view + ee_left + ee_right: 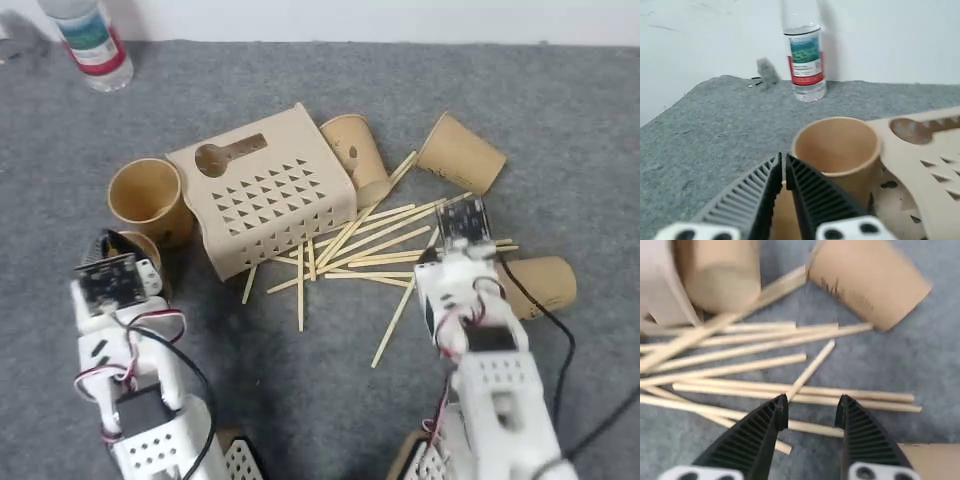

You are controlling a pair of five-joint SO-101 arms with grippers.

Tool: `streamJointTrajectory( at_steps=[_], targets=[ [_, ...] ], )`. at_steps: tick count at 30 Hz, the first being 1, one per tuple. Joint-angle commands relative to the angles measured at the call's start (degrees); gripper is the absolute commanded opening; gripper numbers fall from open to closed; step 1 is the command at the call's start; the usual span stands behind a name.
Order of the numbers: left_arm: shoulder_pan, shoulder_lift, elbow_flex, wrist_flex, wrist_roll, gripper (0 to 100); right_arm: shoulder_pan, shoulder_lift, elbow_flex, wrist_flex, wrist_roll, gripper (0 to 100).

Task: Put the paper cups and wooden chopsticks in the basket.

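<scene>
Your left gripper (783,167) has its jaws pressed together beside the upright paper cup (836,147), while your right gripper (810,412) hangs jaws apart over the chopsticks (735,365).

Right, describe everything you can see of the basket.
The basket is beige plastic, boxy, round-cornered, pierced by rows of triangular holes and one keyhole-shaped handle slot. It lies tipped over on the grey mat. An upright paper cup stands beside one end, a fallen cup lies at the other; chopsticks reach its edge.
</scene>
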Motion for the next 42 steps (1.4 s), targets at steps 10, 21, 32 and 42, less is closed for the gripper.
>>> streamJointTrajectory(
  at_steps=[10,21,32,42],
  targets=[
    [3.87,-0.97,-0.48,1.67,3.43,5,1.80,17.19,-13.27,-0.40,-6.77,17.6],
    [1.32,-0.97,-0.31,2.64,4.48,12,3.12,15.60,-13.98,2.24,-6.77,17.4],
    [-3.43,-0.79,-2.24,3.08,4.22,11,3.12,10.24,-12.04,5.32,-7.03,17.6],
    [1.58,-0.53,-15.78,19.52,6.77,12,1.01,8.92,-10.81,5.41,-6.68,17.6]
  ],
)
